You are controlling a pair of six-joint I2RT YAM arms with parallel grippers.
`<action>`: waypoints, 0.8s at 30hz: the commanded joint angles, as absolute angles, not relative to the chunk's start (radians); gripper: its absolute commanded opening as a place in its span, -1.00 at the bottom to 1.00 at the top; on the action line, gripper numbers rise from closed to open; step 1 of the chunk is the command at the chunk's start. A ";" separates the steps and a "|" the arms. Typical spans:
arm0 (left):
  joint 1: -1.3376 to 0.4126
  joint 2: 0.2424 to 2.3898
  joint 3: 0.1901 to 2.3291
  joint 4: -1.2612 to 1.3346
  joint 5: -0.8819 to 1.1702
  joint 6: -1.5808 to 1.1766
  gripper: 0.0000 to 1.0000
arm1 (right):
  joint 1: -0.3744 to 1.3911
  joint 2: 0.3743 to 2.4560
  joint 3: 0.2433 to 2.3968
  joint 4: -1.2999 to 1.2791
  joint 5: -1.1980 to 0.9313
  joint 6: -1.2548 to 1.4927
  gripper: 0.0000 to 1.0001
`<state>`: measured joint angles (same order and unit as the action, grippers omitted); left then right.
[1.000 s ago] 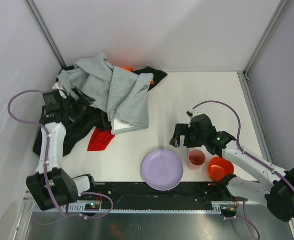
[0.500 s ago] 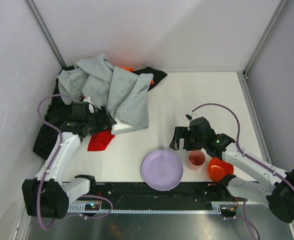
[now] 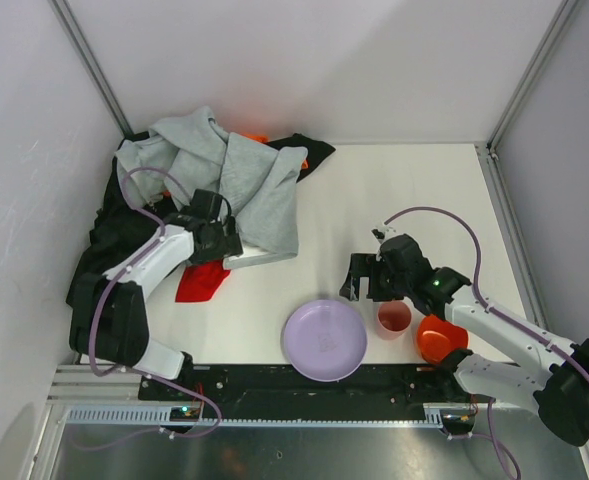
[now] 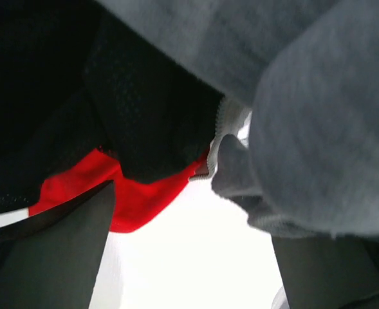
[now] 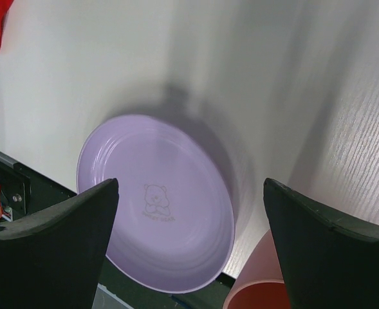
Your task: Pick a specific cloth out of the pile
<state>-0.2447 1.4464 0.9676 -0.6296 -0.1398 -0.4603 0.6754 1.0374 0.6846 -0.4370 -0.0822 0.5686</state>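
Observation:
The small red cloth (image 3: 199, 281) lies at the pile's near edge, partly under the black garment (image 3: 104, 250). The light gray sweatshirt (image 3: 244, 190) drapes over the pile, and bits of the orange garment (image 3: 254, 137) show at the back. My left gripper (image 3: 224, 243) is open, low at the sweatshirt's lower hem, just above the red cloth. In the left wrist view the red cloth (image 4: 134, 196) peeks from under the black garment (image 4: 144, 109), with the sweatshirt (image 4: 311, 129) on the right; the gripper (image 4: 189, 270) holds nothing. My right gripper (image 3: 359, 275) is open and empty.
A purple plate (image 3: 324, 340), a pink cup (image 3: 394, 316) and an orange bowl (image 3: 439, 338) stand near the front edge. The right wrist view shows the plate (image 5: 157, 219) and the cup (image 5: 260, 293) under the open gripper (image 5: 189, 238). Walls enclose the table.
My left arm has swung right from the pile's left side, across the black garment, to the sweatshirt's hem by the red cloth. The right arm has hardly moved.

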 commanded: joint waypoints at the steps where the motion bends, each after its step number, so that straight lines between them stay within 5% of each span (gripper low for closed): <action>1: -0.265 1.493 1.052 -0.627 -0.219 -0.427 0.96 | 0.682 1.041 0.678 -0.426 -0.061 0.571 0.99; 8: -0.271 1.609 1.130 -0.627 -0.236 -0.399 0.74 | 0.683 1.062 0.676 -0.405 -0.070 0.573 0.99; 15: -0.271 1.687 1.185 -0.627 -0.215 -0.379 0.21 | 0.683 1.068 0.676 -0.405 -0.069 0.574 0.99; 24: -0.272 1.667 1.251 -0.629 -0.187 -0.340 -0.87 | 0.682 1.079 0.676 -0.406 -0.063 0.572 0.99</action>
<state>-0.2684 1.6943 1.1828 -0.6594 -0.1955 -0.3717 0.6781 1.0737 0.6781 -0.4282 -0.0826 0.5686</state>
